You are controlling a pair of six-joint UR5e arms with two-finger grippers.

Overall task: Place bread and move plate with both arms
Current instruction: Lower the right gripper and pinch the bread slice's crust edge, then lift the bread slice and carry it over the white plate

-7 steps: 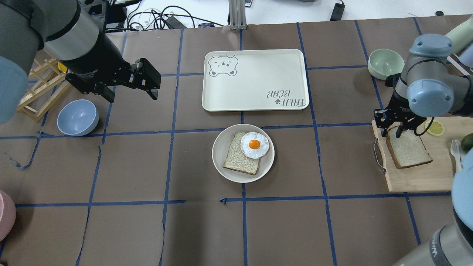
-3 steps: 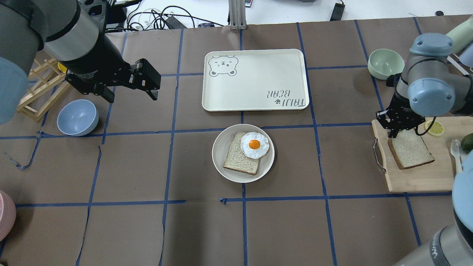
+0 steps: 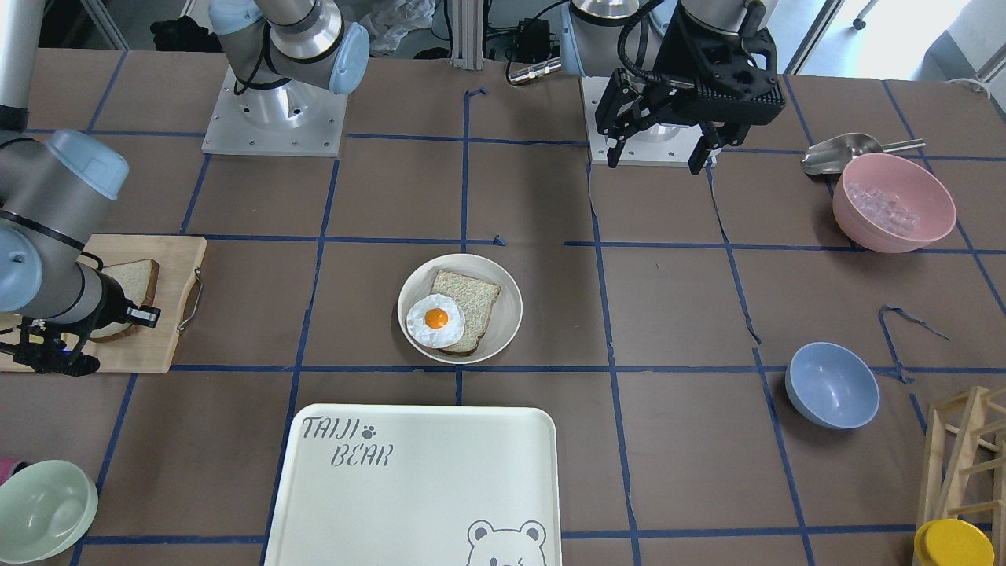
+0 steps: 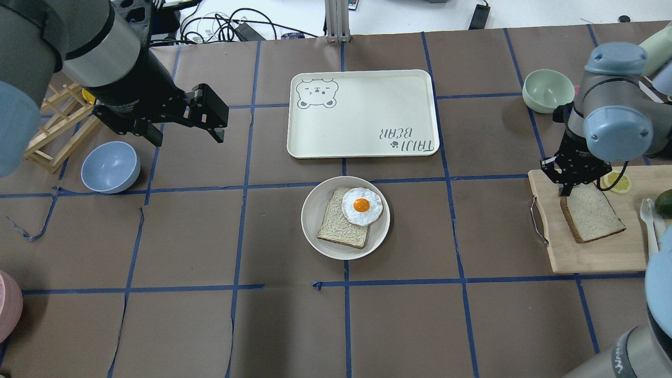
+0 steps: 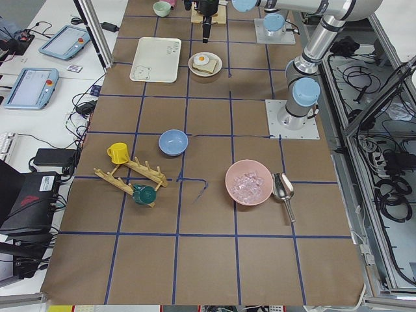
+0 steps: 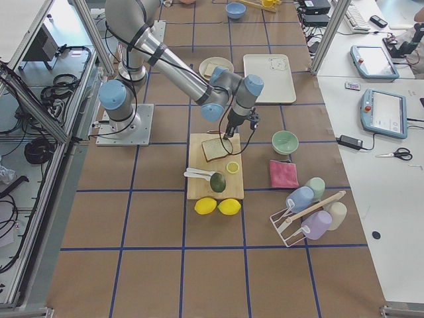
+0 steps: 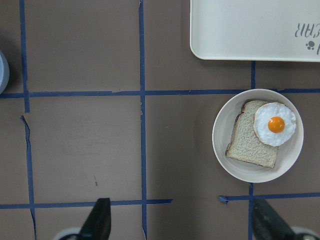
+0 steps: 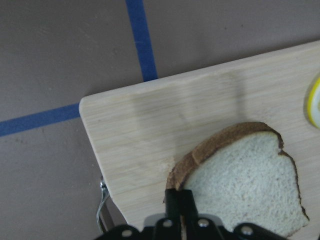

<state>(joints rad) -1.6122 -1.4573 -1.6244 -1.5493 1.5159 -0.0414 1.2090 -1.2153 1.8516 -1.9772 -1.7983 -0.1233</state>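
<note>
You have a cream tray printed with a bear (image 4: pixel 361 113) mid-table, with a pale green bowl (image 4: pixel 547 90) on one side and a blue bowl (image 4: pixel 110 167) on the other. A fried egg (image 4: pixel 362 206) overlaps a beige bread slice (image 4: pixel 336 226). A wooden board (image 4: pixel 593 257) carries a lemon slice (image 4: pixel 617 181). A metal scoop (image 3: pixel 845 151) lies beside a pink bowl (image 3: pixel 857 224) of clear cubes.

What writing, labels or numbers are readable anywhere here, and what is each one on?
"TAIJI BEAR": printed with a small paw mark on the rectangular cream tray, which also carries a drawn bear face; it reads upside down in the overhead view.
Small white lettering on the black body of the left gripper: too small to read.
Nothing else is legible.
</note>
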